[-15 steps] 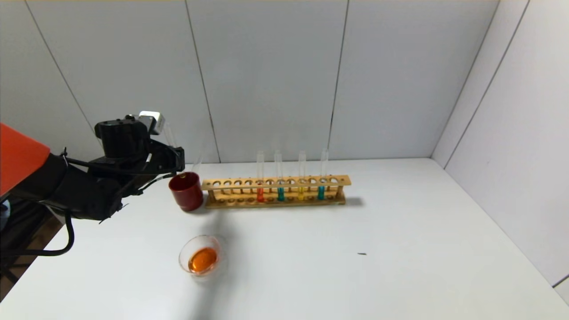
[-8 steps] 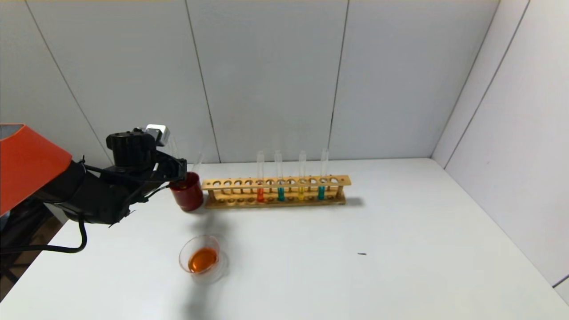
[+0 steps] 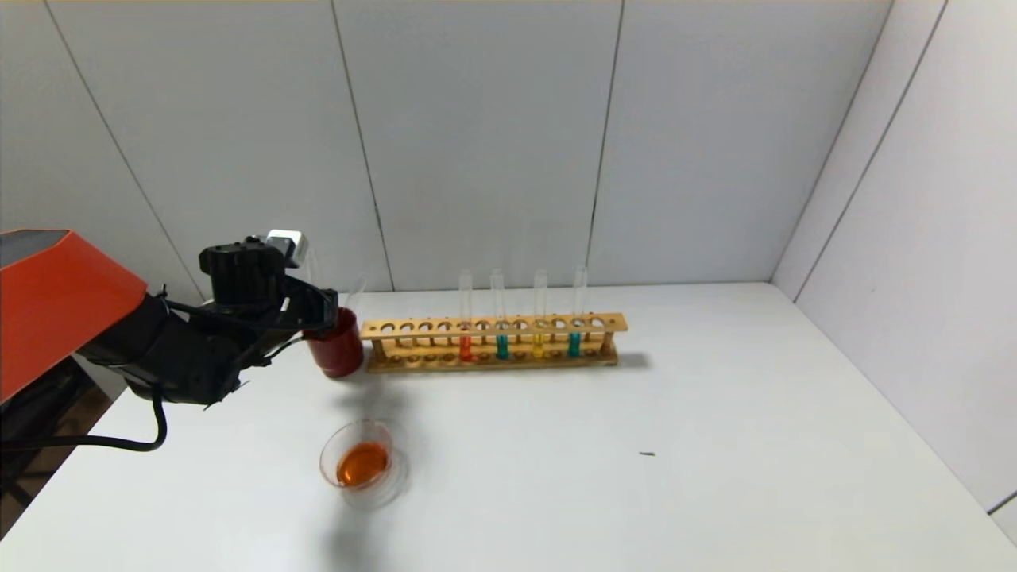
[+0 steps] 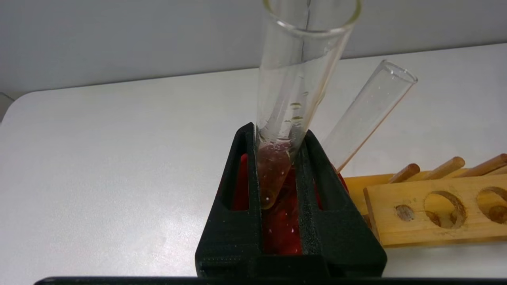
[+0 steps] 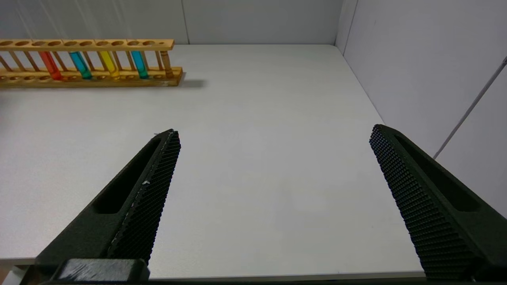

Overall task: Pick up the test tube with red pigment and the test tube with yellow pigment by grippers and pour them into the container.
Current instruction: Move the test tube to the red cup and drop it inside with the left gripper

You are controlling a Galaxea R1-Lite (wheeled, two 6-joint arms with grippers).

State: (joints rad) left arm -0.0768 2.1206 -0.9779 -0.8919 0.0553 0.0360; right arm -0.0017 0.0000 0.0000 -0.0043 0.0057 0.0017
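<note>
My left gripper (image 3: 322,306) is shut on a near-empty clear tube (image 4: 295,79) with yellowish drops inside. It holds the tube upright, with the rounded tip at the mouth of the dark red cup (image 3: 338,353). The red-pigment tube (image 3: 465,347) and the yellow-pigment tube (image 3: 538,343) stand in the wooden rack (image 3: 493,326). Both also show in the right wrist view, red (image 5: 49,64) and yellow (image 5: 108,63). The glass container (image 3: 324,461) holds orange liquid in front of the cup. My right gripper (image 5: 273,132) is open and empty above the table's near right part.
A second empty tube (image 4: 368,111) leans in the red cup. Two teal-tipped tubes (image 3: 501,346) stand in the rack beside the red and yellow ones. A small dark speck (image 3: 647,454) lies mid-table. Walls close off the back and right.
My left arm has moved down, lowering the held tube at the red cup's mouth. The rack, the container and the right gripper have not moved.
</note>
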